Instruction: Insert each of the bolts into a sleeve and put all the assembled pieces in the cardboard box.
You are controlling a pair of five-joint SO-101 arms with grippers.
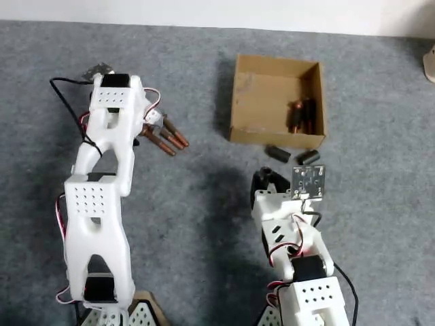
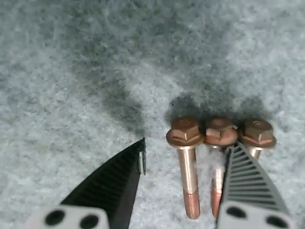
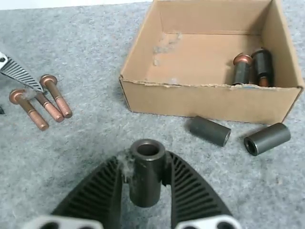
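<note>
1. Left claw (image 2: 188,145) is released, straddling one of three bolts (image 2: 188,162) to the left of the cardboard box, positioned for pickup.
2. Right claw (image 3: 145,161) grasps a sleeve (image 3: 145,176) upright near the cardboard box (image 3: 205,100), bore exposed for insertion.

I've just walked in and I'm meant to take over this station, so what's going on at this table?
The left hand is open just above three bolts lying side by side on the grey mat, gripping none of them. The right hand holds a dark sleeve upright, open end up. Two more sleeves lie loose in front of the cardboard box, which already has a couple of assembled pieces in it.
</note>
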